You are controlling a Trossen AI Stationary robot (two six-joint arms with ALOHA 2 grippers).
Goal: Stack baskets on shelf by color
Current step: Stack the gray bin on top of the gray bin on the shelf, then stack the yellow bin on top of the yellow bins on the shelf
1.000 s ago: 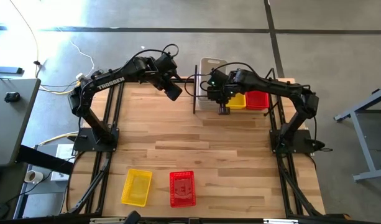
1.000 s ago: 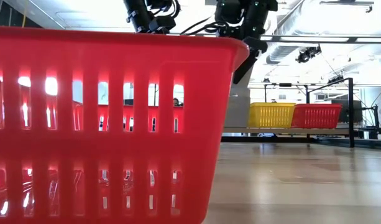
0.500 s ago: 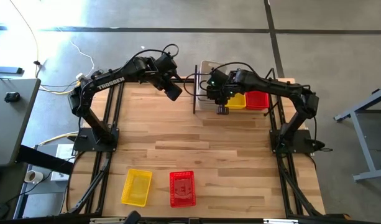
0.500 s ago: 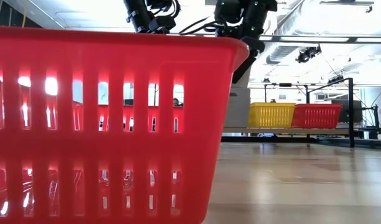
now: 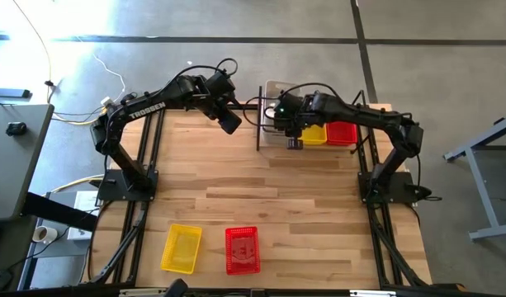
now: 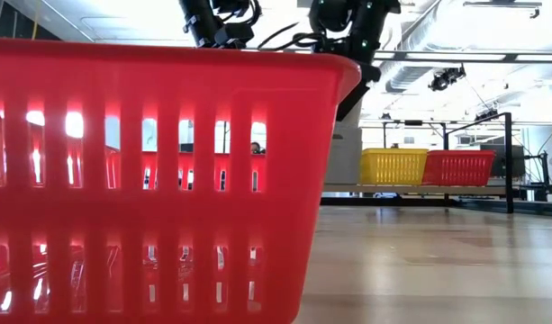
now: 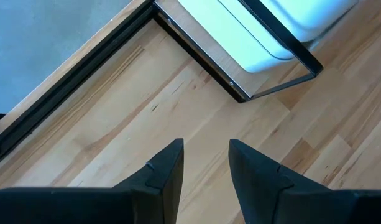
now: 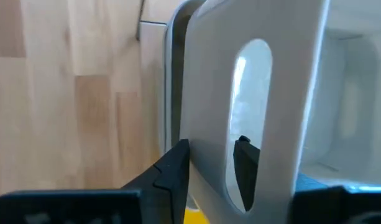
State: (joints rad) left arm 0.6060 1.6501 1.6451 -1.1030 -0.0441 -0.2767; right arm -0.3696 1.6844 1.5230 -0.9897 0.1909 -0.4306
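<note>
— Where is the right gripper (image 5: 294, 142) sitting?

— It is hanging at the left end of the shelf (image 5: 259, 124), over the near short wall of the clear basket (image 5: 277, 85). That basket is lying on the shelf with its long axis running front to back, away from the counter (image 5: 277, 198) edge, beside a yellow basket (image 5: 316, 134) and a red basket (image 5: 342, 132).

— And the jaws?

— They are straddling that wall. In the right wrist view one finger (image 8: 171, 171) is showing outside the wall and the other is showing through the handle slot. I cannot tell whether they are pinching the wall or standing just off it.

— So what is the coming move depending on?

— On the wall lying right between the jaws. I am judging that the gripper is needing to pull out along the wall's plane, not sideways, or it is risking dragging the basket off its spot.

— Is the left gripper (image 5: 229, 124) doing anything?

— It is waiting just left of the shelf, above bare wood, jaws apart on nothing.

— Anything remaining?

— A loose yellow basket (image 5: 181, 247) and a loose red basket (image 5: 242, 249) are sitting near the front edge, left of centre, so I am judging the left arm to be the nearer one.
</note>
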